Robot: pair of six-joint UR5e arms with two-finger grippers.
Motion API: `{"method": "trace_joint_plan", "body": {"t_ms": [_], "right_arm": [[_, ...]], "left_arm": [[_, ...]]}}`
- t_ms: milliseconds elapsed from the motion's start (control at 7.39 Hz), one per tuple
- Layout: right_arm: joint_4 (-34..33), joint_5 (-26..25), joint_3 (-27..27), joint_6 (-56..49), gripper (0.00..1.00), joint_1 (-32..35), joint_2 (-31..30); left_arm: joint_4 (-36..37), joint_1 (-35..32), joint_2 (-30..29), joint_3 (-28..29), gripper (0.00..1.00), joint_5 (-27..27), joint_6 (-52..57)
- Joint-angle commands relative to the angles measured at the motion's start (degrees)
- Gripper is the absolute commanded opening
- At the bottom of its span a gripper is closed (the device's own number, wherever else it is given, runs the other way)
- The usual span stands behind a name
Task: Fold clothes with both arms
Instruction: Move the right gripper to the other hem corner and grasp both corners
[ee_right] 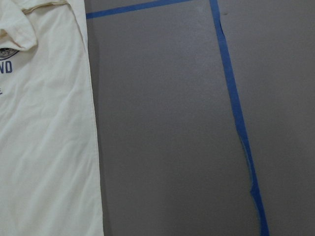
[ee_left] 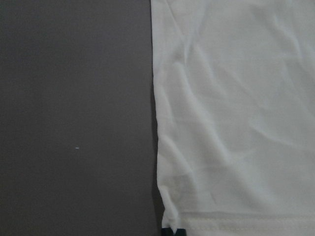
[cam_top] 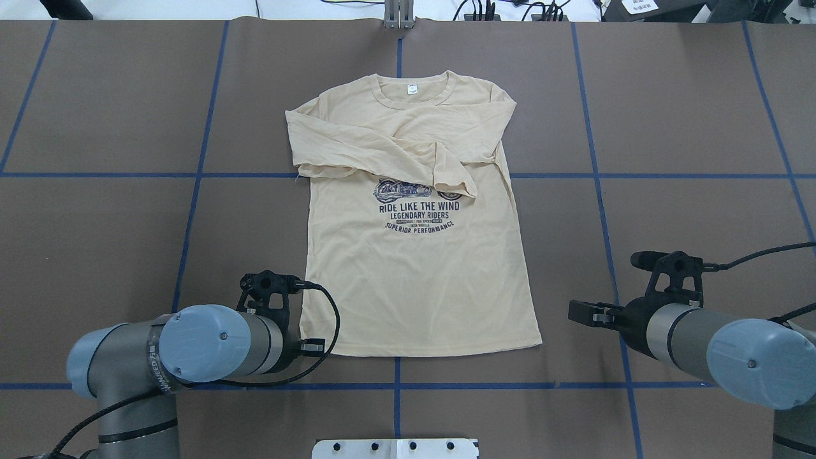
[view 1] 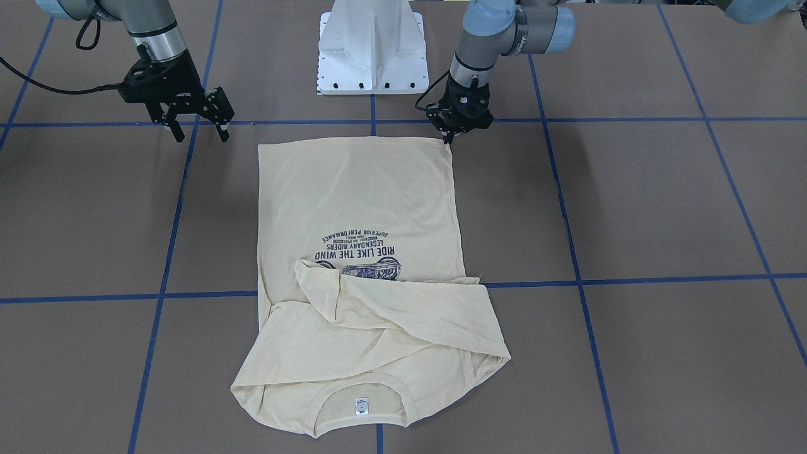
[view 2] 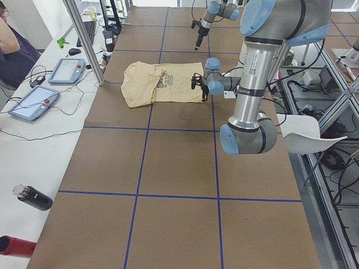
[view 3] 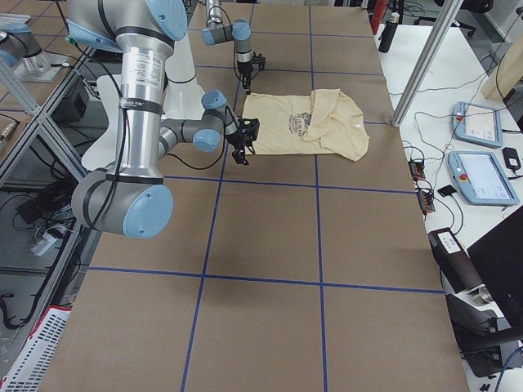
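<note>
while the left arm [cam_top: 204,344] and right arm [cam_top: 701,347] hang near its hem, the cream-yellow shirt [cam_top: 414,274] lies flat and face up in the middle of the brown table [cam_top: 669,127], with its collar [cam_top: 411,105] away from the robot and its hem toward the white pedestal [view 1: 372,47]. both long sleeves [cam_top: 382,150] are folded in across the chest, one over the other. a cuff covers the top of the navy print [cam_top: 419,213], so only the drawing's lower edge and the lines from "ride like the wind" down can be read. the neck tag [cam_top: 414,90] shows inside the collar, too small to read.

the left gripper [view 1: 450,135] points down right at the hem corner on the robot's left. from over the shoulder the wrist hides it. its own camera, washed out nearly to white, catches only a dark sliver at the bottom edge by that corner, but the claw is clenched, though i can't tell whether it's pinching cloth. the right gripper [view 1: 200,133] hovers over bare table near the other hem corner, apart from the shirt, its claw plainly released with both fingers spread.

blue tape lines [cam_top: 191,175] cross the table. off to the side a person [view 2: 11,50] sits at a white bench, mostly cut off at the edge.
</note>
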Motion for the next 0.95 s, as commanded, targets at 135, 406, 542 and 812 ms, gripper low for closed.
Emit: {"method": "trace_joint_plan", "body": {"t_ms": [135,406,542,812], "right_arm": [[-7.92,-5.05,-1.04,7.15,0.81,-4.40,6.86],[-11.14,-10.74,-4.54,10.42,0.61,-8.17,11.82],[-11.32,-12.16,-5.87,10.51,0.56,-9.41,12.09],[-10.97,-13.14,-7.19,10.43,0.37,-10.56,13.40]], "left_arm": [[0.00,-0.09,-0.09,-0.35,0.00,-0.11,-0.15],[0.00,0.00,-0.18,-0.53,0.00,-0.28,-0.15],[0.00,0.00,-0.26,-0.53,0.00,-0.37,-0.15],[-0.09,0.00,-0.18,-0.53,0.00,-0.46,-0.32]]}}
